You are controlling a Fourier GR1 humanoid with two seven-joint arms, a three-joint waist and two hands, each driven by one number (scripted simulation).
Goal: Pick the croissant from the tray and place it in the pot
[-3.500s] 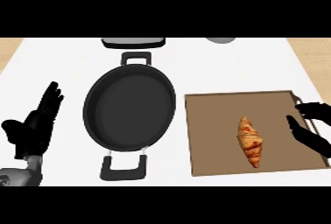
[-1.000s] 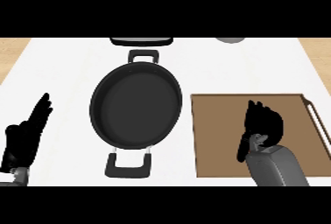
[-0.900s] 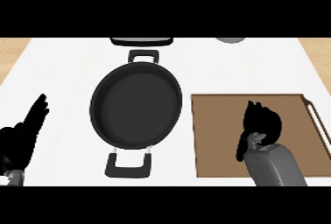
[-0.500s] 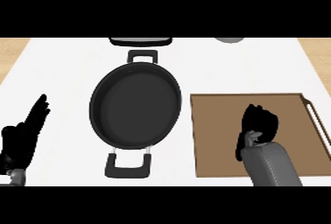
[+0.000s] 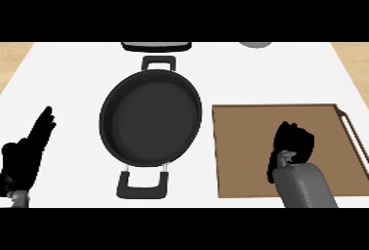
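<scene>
Head view of the pick stage. The right hand is lying over the middle of the brown tray, which is sitting at about 4 o'clock on the white table; its grey forearm is entering from 5 o'clock. The fingers are bending downward over the spot, but whether they are closing round anything cannot be told, since the hand is covering whatever lies beneath it. The croissant is not showing anywhere; it is judged to be lying hidden under that hand on the tray. The black oval pot, handles at 12 and 6 o'clock, is standing just beside the tray at its 9 o'clock side and is holding nothing. The left hand is resting open at the 8 o'clock edge, fingers pointing toward 12 o'clock. Risk from here, as a judgement: a curved, flaky pastry is liable to slip or crumble if the fingers are catching only one tapered end, and a low carry toward 9 o'clock could be clipping the pot's rim.
</scene>
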